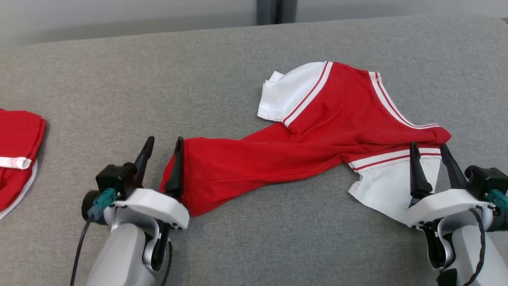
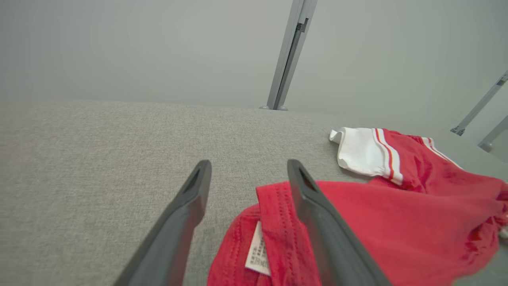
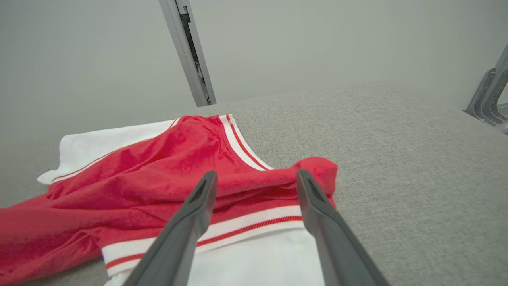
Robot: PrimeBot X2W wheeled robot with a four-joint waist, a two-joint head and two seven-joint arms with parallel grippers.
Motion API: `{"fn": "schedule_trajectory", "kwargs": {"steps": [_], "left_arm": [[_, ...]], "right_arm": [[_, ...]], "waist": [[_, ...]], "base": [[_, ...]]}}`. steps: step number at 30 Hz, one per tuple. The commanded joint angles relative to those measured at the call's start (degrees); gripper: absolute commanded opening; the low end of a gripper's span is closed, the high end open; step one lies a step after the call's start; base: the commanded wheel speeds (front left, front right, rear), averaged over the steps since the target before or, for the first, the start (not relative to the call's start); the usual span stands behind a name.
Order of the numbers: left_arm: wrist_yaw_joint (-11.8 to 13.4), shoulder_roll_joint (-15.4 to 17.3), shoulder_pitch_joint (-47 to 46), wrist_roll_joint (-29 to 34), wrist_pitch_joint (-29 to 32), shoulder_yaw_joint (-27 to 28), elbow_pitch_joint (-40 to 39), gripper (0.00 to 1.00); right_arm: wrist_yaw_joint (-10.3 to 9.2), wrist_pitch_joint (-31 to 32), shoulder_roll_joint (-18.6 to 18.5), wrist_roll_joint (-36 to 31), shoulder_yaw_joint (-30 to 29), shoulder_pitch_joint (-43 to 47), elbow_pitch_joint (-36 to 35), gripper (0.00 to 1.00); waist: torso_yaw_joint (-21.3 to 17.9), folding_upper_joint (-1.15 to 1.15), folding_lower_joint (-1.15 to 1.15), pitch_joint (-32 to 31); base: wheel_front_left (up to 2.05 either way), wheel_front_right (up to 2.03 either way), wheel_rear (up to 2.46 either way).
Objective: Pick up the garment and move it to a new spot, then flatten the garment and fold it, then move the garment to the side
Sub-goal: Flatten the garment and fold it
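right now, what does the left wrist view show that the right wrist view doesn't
Left wrist, not right: a white care label on the red garment, by the open left hand. Right wrist, not left: the striped white sleeve under the open right hand. Both: the garment, the grey surface, a grey post.

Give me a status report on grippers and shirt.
Garment crumpled, not flattened. Left gripper open at its label end. Right gripper open over white sleeve. Other red garment far left, apart.

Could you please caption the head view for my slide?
Left gripper and right gripper, both open, poised at opposite ends of a crumpled red-and-white garment on a grey surface.
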Motion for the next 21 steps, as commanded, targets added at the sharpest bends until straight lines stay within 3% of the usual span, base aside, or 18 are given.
{"fn": "schedule_trajectory", "kwargs": {"steps": [1, 7, 13, 21], "left_arm": [[-0.26, 0.19, 0.81, -0.51, 0.0, -0.19, -0.71, 1.0], [-0.84, 0.2, 5.64, -4.31, 0.0, -4.7, -4.55, 1.0], [0.33, 0.23, 7.94, -6.82, 0.0, -9.44, -1.62, 1.0], [0.83, 0.23, 6.44, -8.31, 0.0, -9.2, 0.34, 1.0]], "right_arm": [[-0.02, 0.0, -0.33, 0.43, 0.0, 0.47, -0.06, 1.0], [-0.02, 0.0, -0.37, 1.08, 0.98, 0.6, 0.35, 1.0], [-0.02, 0.0, -0.38, 0.94, 1.77, 0.5, 0.5, 1.0], [-0.02, 0.0, -0.35, -0.13, 0.47, 0.62, 0.04, 1.0]], "waist": [[0.84, 0.0, 0.0, -0.75], [1.98, 0.0, 0.0, -1.94], [1.44, 0.0, 0.0, -2.4], [0.21, 0.0, 0.0, -1.73]], "base": [[0.0, 0.0, 0.0], [0.0, 0.0, 0.0], [0.0, 0.0, 0.0], [0.0, 0.0, 0.0]]}}
